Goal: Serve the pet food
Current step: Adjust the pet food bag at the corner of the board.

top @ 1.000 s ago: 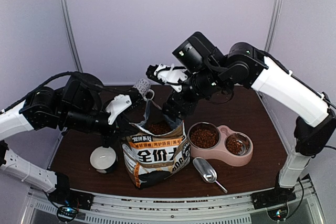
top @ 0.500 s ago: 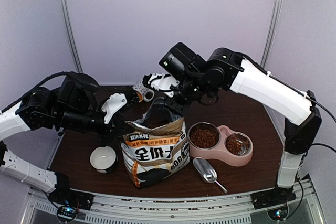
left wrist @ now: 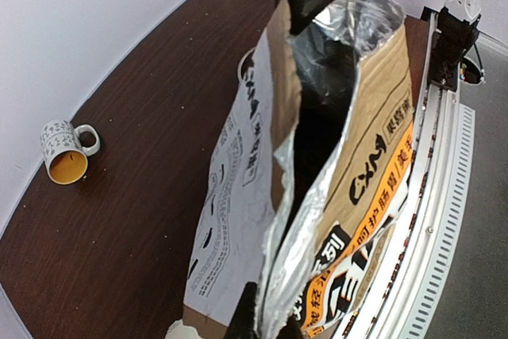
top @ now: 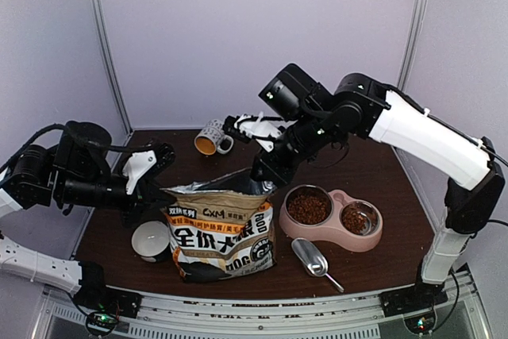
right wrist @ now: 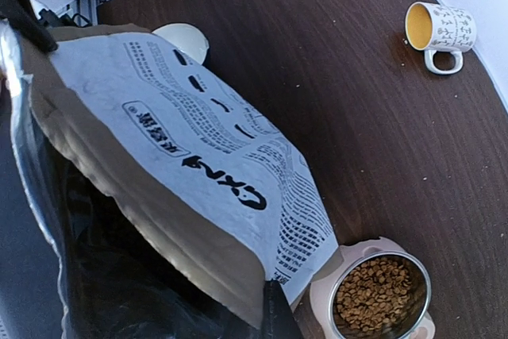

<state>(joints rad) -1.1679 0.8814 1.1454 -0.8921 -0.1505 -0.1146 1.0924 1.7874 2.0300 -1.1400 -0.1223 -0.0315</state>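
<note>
The tan, orange and black printed bag (top: 222, 228) stands mid-table, its top stretched between both arms. My left gripper (top: 163, 192) (left wrist: 267, 321) is shut on the bag's left top corner. My right gripper (top: 267, 176) (right wrist: 268, 319) is shut on the right top corner, with one dark finger against the white back panel (right wrist: 206, 156). The pet food (top: 308, 208) (right wrist: 379, 295) fills the left steel cup of the pink double bowl (top: 373, 236), and a smaller heap (top: 355, 219) lies in the right cup. The bag's inside (left wrist: 317, 109) is dark, so any kibble in it is hidden.
A steel scoop (top: 313, 260) lies in front of the pink bowl. A white bowl (top: 151, 240) (right wrist: 184, 37) sits by the bag's left side. A patterned mug (top: 210, 139) (left wrist: 67, 152) (right wrist: 440, 29) with a yellow inside lies tipped at the back.
My right gripper has closed on the bag's right top corner. The left arm has drawn leftward with its corner, pulling the mouth long and flat and shifting the bag slightly left.
</note>
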